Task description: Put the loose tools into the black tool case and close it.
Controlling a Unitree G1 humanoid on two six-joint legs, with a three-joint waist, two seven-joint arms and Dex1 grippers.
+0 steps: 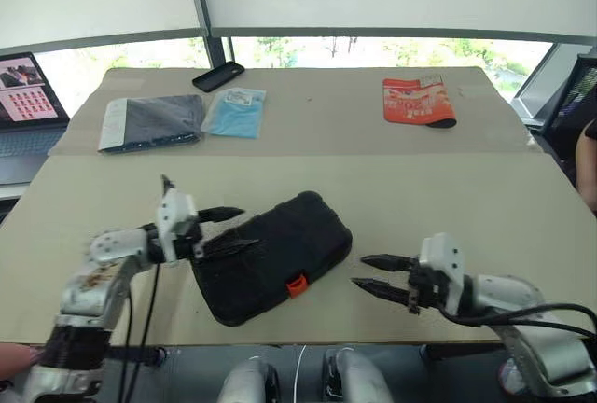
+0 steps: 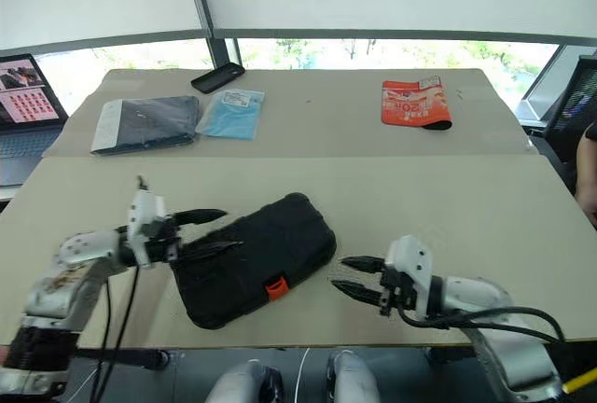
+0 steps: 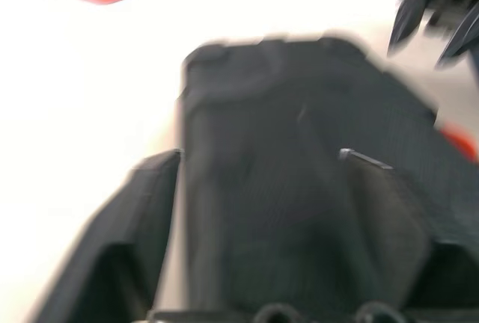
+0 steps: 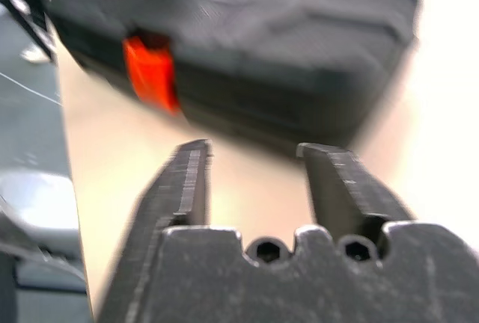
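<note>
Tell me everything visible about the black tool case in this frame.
The black tool case is a rounded moulded clamshell, plastic by its look, with a textured outside. It is shut and lies flat, askew, near the table's front edge, its small orange latch facing the robot. The left gripper is at its left end, jaws apart, the lower finger over its edge; contact can't be judged. The right gripper, jaws apart, is clear of it.

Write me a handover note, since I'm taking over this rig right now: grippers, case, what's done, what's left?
Left gripper: open, holding nothing, at the left end of the black tool case.
Right gripper: open, holding nothing, apart from the case's right side.
Case: lies shut on the table near the front edge, orange latch facing the robot.
Done: lid is down; no loose tools on the table.
Left: confirm the latch is engaged; the pictures don't settle that.
</note>
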